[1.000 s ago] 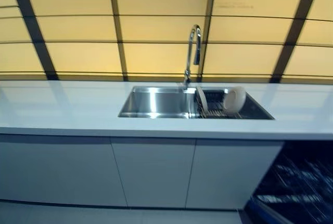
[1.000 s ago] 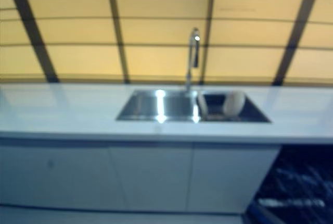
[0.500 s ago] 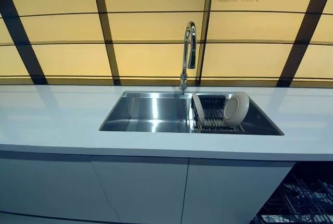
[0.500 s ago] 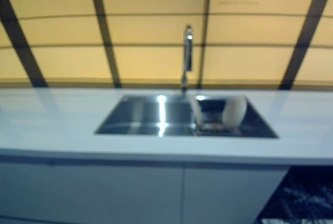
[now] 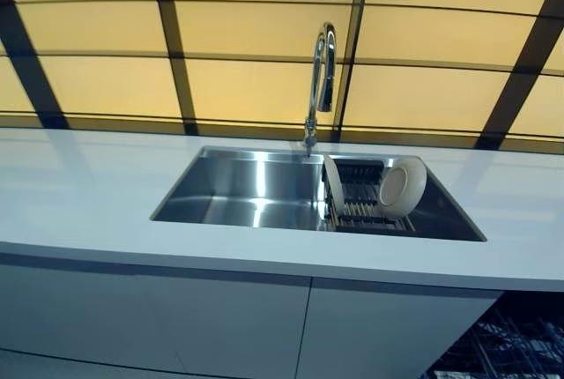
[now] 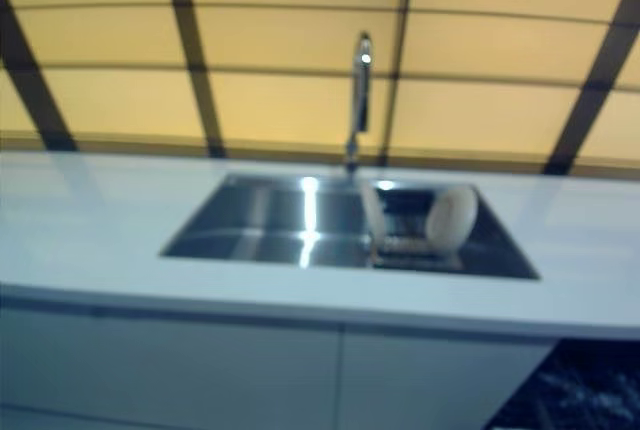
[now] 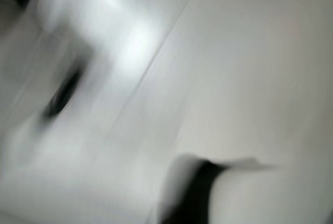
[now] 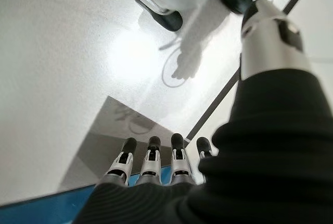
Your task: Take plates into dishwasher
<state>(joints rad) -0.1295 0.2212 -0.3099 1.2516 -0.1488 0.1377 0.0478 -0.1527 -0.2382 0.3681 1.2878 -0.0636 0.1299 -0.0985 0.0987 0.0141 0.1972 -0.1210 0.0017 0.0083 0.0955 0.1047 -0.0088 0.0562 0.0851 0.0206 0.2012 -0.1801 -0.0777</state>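
Pale plates [image 5: 402,187] half-hidden in sink [image 5: 238,189] rack [image 5: 363,207]

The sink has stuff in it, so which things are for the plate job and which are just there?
For the job: plate, bowl, rack, dishwasher, right hand.
Just there: sink, tap, counter, cupboards.

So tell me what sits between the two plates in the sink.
Only the bare slats of the dish rack: the thin plate stands at one end, the round plate at the other, seen in the left eye view.
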